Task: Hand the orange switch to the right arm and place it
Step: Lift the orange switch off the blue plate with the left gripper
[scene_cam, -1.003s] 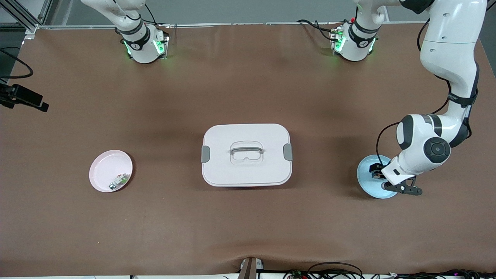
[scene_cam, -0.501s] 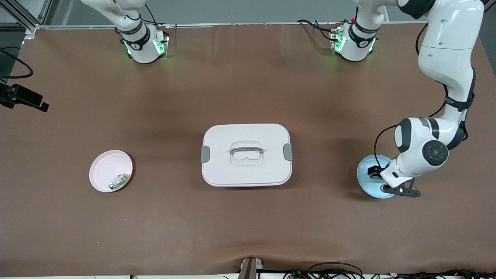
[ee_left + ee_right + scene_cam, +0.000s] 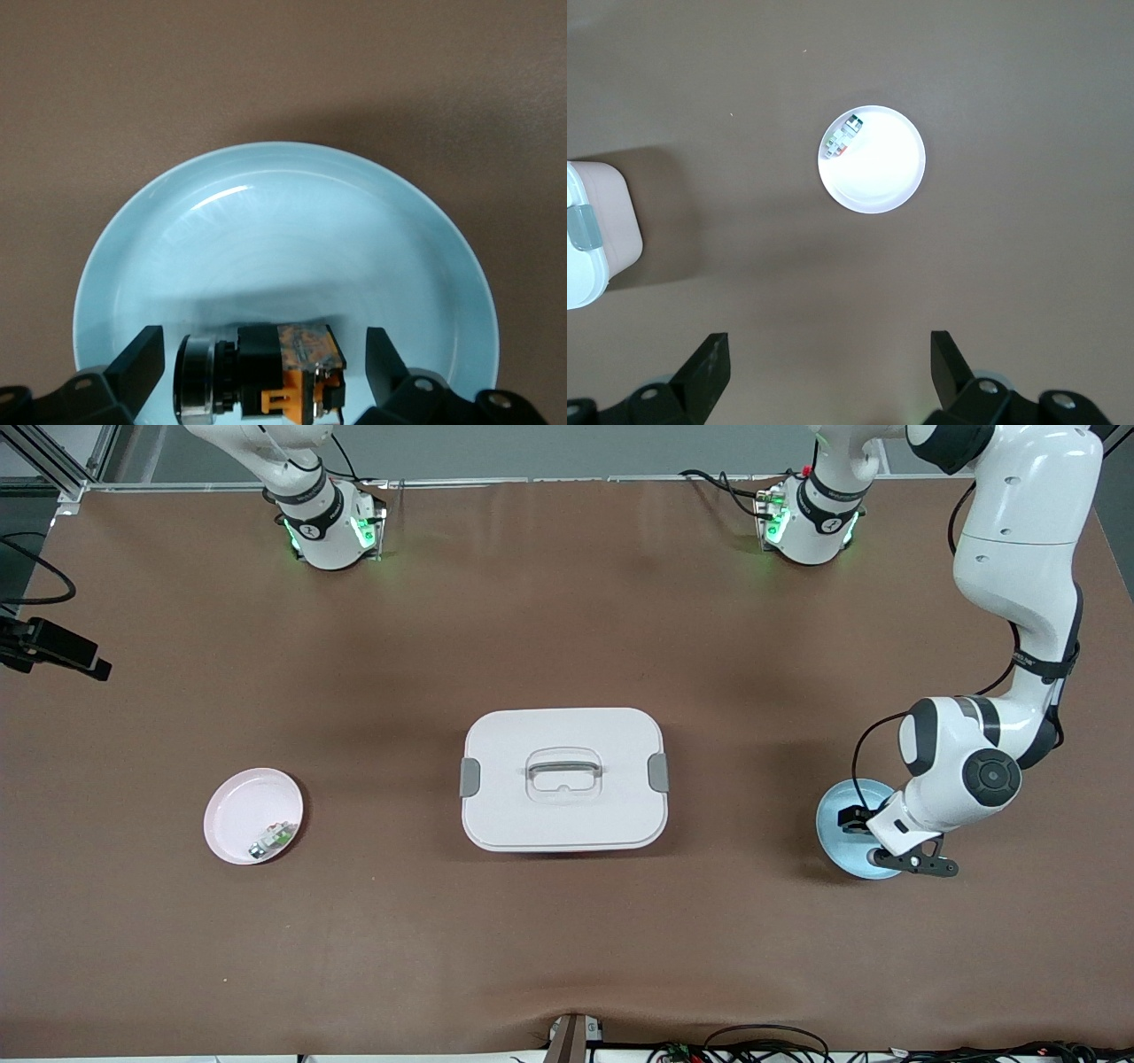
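**Left gripper low over the blue plate, switch between its fingers**

Toward the left arm's end of the table sits a pale blue plate (image 3: 837, 815), and the orange switch (image 3: 266, 372) lies on it. The left gripper (image 3: 261, 367) hangs low over that plate, jaws spread wide, one finger on each side of the switch without touching it.

The right arm waits up high; the right gripper (image 3: 828, 367) is over bare table, fingers wide apart and holding nothing. Toward its end of the table sits a pink plate (image 3: 239, 802) with small white-and-green parts (image 3: 273, 838). A white lidded box (image 3: 563, 779) stands mid-table between the two plates.
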Motion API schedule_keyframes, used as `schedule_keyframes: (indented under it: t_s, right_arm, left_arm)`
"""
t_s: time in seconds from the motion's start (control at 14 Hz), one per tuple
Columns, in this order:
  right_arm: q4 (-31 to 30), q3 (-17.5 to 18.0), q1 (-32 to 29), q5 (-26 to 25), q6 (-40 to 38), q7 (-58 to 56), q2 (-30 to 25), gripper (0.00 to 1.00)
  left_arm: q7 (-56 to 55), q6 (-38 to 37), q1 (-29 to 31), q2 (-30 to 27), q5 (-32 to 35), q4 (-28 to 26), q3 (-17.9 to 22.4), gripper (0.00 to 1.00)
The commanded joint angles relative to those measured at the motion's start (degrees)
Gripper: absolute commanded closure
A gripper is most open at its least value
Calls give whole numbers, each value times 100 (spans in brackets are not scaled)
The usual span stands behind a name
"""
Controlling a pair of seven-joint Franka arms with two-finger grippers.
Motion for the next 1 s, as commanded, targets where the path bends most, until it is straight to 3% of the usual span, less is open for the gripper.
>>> schedule_keyframes:
  t_s: [0.0,0.21,0.57,0.93]
  right_arm:
    - [-103,21,-45,57,-9,57,-119,0]
    - [-103,21,-45,57,-9,57,-119,0]
    - [-103,21,-54,57,-9,57,-119,0]
    - [-103,21,-54,57,-9,57,-119,0]
  left_arm:
    - [-14,95,37,33,-66,-8,-33,0]
    - [-171,95,37,33,-75,-8,-33,0]
    - [-198,95,20,33,-75,-8,-33,52]
    - [-803,95,-33,7,-92,-8,-33,84]
